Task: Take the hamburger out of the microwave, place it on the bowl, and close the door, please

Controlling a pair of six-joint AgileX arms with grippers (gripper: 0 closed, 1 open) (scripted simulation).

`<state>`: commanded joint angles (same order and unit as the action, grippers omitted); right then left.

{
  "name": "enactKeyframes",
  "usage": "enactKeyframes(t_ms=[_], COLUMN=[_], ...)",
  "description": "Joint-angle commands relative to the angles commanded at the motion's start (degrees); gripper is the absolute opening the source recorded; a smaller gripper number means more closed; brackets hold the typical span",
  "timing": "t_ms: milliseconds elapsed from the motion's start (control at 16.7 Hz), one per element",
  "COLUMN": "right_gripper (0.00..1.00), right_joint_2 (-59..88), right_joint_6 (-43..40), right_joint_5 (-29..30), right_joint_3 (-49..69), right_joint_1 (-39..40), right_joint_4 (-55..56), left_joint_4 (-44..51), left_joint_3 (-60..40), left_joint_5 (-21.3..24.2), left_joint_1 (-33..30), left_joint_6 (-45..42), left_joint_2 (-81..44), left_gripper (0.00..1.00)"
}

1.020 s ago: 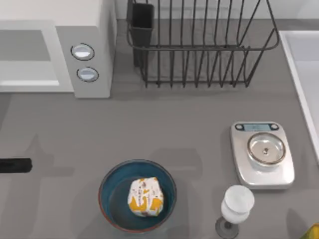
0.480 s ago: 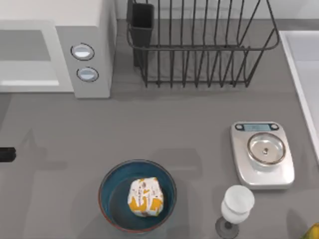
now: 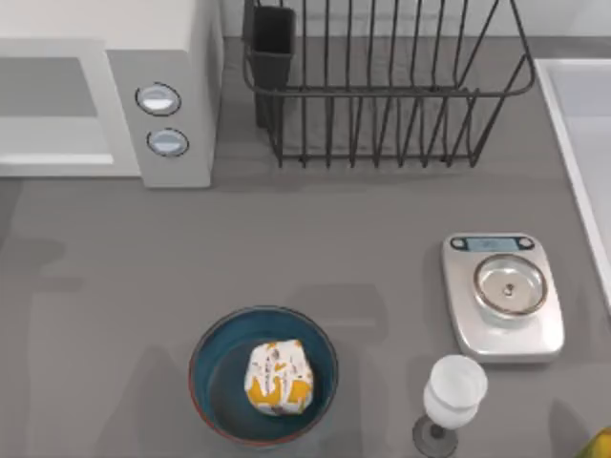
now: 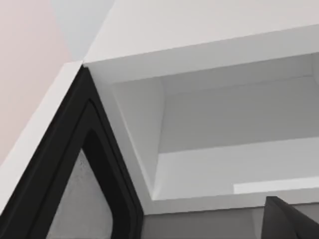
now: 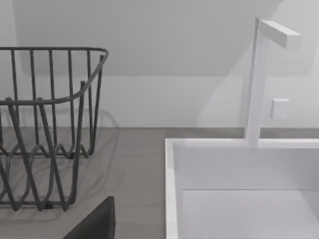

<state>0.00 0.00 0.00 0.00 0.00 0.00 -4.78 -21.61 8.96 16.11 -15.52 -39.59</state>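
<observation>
The hamburger [image 3: 279, 378] sat inside the bowl [image 3: 208, 355], near the front edge of the table [image 3: 315, 248] and left of centre. The microwave [image 3: 172, 57] stood at the table's far left corner, and in the left wrist view its cavity [image 4: 224, 144] was empty, with the door [image 4: 75, 169] swung wide to one side (dark inner frame and meshed window facing the camera). The left arm was close before that opening; the right arm faced the dish rack [image 5: 45, 129] and the white sink [image 5: 239, 189]. Whether either gripper's fingers were spread or pressed together, I could not tell. A silver scale [image 3: 503, 296] and a white goblet [image 3: 451, 401] stood at the right.
</observation>
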Motion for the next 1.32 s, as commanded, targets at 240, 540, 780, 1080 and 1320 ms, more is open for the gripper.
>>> enactKeyframes(t_ms=[240, 540, 780, 1080, 1320], right_gripper=[1.00, 1.00, 1.00, 1.00, 1.00], right_joint_2=[0.0, 0.0, 0.0, 0.0, 0.0], right_joint_6=[0.0, 0.0, 0.0, 0.0, 0.0], right_joint_5=[0.0, 0.0, 0.0, 0.0, 0.0], right_joint_3=[0.0, 0.0, 0.0, 0.0, 0.0], right_joint_1=[0.0, 0.0, 0.0, 0.0, 0.0], right_joint_4=[0.0, 0.0, 0.0, 0.0, 0.0], left_joint_4=[14.0, 32.5, 44.0, 48.7, 48.4], left_joint_3=[-18.4, -41.3, -53.9, -58.5, -58.2], left_joint_5=[9.3, 20.6, 27.1, 29.6, 29.4], left_joint_1=[17.6, 36.2, 42.6, 44.2, 43.9], left_joint_6=[-14.0, -28.6, -35.2, -37.6, -37.5], left_joint_2=[-19.5, -44.0, -57.1, -61.5, -61.4], left_gripper=[0.00, 0.00, 0.00, 0.00, 0.00])
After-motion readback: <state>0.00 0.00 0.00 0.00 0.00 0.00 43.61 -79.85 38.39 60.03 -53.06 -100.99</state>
